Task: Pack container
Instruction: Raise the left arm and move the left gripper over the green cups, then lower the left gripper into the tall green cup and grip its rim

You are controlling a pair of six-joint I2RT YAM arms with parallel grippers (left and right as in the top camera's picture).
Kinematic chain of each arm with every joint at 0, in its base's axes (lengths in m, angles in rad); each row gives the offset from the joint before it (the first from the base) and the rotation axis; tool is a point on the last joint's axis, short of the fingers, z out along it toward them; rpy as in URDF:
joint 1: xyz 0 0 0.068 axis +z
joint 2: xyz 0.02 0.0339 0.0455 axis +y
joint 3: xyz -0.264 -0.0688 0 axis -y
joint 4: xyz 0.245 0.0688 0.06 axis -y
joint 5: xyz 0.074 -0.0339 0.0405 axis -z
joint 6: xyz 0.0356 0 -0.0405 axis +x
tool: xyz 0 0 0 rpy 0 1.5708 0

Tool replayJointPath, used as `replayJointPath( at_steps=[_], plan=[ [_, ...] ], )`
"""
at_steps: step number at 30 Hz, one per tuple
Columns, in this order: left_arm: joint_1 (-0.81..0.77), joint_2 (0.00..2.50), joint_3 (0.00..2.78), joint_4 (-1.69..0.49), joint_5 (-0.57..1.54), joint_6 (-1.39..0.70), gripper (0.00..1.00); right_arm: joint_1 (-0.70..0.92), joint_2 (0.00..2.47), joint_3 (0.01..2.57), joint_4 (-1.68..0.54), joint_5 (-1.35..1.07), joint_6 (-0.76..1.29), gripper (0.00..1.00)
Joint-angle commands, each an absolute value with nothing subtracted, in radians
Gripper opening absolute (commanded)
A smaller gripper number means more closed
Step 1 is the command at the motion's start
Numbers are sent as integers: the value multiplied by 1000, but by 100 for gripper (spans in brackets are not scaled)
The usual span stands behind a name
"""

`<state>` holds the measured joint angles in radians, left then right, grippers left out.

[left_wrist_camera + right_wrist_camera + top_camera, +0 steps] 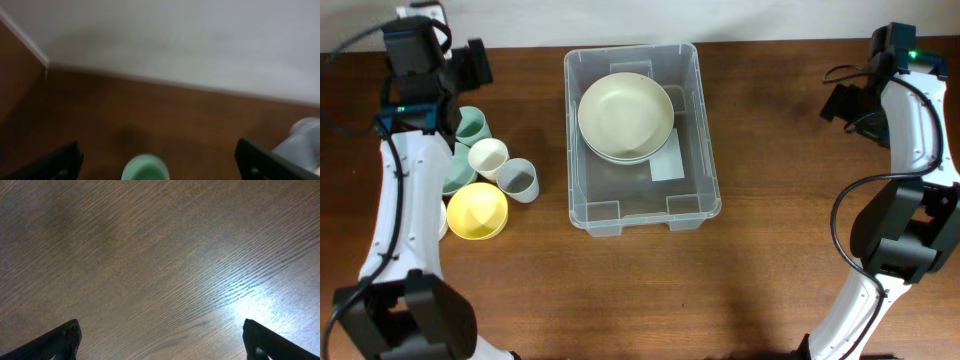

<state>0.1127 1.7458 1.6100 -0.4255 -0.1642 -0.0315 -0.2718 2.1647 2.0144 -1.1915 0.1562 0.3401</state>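
Note:
The container (708, 165), a large clear plastic bin, stands at the middle of the table with cream bowls (625, 115) stacked inside and a white label (667, 166) on its base. My left gripper (476, 67) hovers at the back left, above a green cup (470, 125). In the left wrist view its fingers (61, 162) stand wide apart and open, the green cup (145, 169) low between them, untouched. My right gripper (841, 103) is at the far right, away from the bin. It is open over bare wood, its fingertips (62, 339) holding nothing.
Left of the bin stand a cream cup (488, 157), a grey cup (518, 180), a yellow bowl (477, 211) and a pale green bowl (457, 178) partly under my left arm. A white wall (175, 35) runs behind the table's back edge.

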Motion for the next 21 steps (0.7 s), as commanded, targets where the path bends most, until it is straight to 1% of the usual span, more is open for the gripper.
replayJointPath(
  at_steps=[1,4,10,16,21],
  plan=[
    [108,1750,1619,-482,-270,-185,99,-276,2165,2017,-1191,161,345,99],
    [122,1751,1618,-549,-334,-307,100,-276,2165,2017,-1191,161,345,99],
    [180,1751,1618,-677,-319,-428,99,-276,2165,2017,-1191,162,345,99],
    [257,1752,1619,-738,-142,-432,99,-276,2165,2017,-1191,161,345,99],
    [282,1752,1619,-710,-122,-428,99,-276,2165,2017,-1191,161,345,99]
  ],
)
